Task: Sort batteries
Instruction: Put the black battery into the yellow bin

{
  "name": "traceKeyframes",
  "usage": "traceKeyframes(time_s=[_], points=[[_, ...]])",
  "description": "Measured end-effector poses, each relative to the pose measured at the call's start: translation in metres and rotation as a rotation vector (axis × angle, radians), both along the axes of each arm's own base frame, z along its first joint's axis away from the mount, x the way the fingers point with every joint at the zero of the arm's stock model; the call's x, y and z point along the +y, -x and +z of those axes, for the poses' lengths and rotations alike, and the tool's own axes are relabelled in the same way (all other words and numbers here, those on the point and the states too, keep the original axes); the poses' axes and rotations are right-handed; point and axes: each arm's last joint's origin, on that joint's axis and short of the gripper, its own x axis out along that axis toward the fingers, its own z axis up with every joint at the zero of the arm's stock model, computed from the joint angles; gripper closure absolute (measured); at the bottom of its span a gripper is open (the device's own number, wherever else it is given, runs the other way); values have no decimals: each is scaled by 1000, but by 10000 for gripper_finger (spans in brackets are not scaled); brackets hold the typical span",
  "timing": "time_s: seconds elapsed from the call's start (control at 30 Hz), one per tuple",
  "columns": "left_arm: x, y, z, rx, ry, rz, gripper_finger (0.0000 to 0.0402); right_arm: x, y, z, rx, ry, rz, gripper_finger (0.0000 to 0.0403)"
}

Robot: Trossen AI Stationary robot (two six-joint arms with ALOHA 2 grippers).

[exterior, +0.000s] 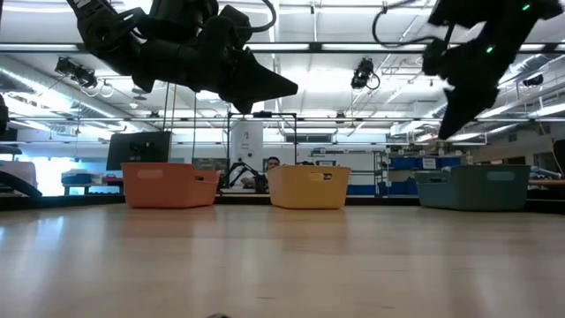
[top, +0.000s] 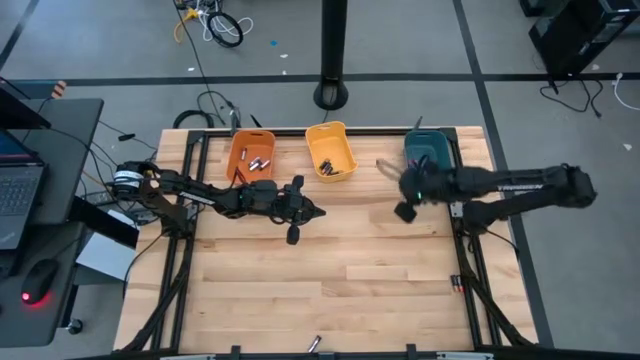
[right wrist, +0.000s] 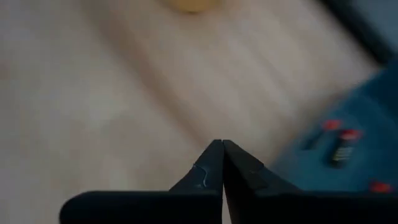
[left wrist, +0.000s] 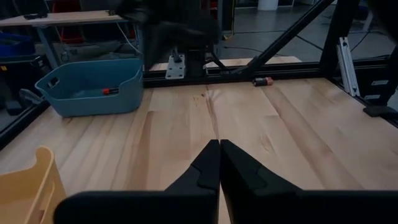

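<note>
Both grippers hang above the table and hold nothing. My left gripper [top: 320, 213] [left wrist: 219, 144] is shut, above the table's middle and in front of the orange and yellow bins. My right gripper [top: 384, 166] [right wrist: 222, 144] is shut too, just left of the teal bin [top: 432, 150]. Batteries lie in the orange bin [top: 262, 163], in the yellow bin [top: 325, 165] and in the teal bin [right wrist: 341, 146] [left wrist: 110, 91]. One battery [top: 456, 283] [left wrist: 263, 81] lies on the table by its right edge. Another [top: 313, 344] lies at the near edge.
The orange bin [top: 250, 158], yellow bin [top: 330, 150] and teal bin stand in a row along the far edge. A black frame [top: 470, 250] runs along the table's sides. A desk with a laptop and mouse [top: 35, 285] stands to the left of the table.
</note>
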Motion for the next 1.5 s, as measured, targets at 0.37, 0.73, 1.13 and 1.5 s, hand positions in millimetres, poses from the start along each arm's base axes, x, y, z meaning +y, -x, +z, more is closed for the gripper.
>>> traceKeyframes(time_s=[0.37,0.73,1.13,1.5], points=[[0,0,-1,8,-25,-5,385,97,-5,-23,47,-230,152,386],[0,1,-4,35,-53,-11,385,182,2,-15,171,-347,193,280],[0,1,-6,59,-51,-11,385,224,19,-56,762,-350,221,135],[0,1,-6,62,-45,-10,385,226,41,-80,915,-283,410,99]])
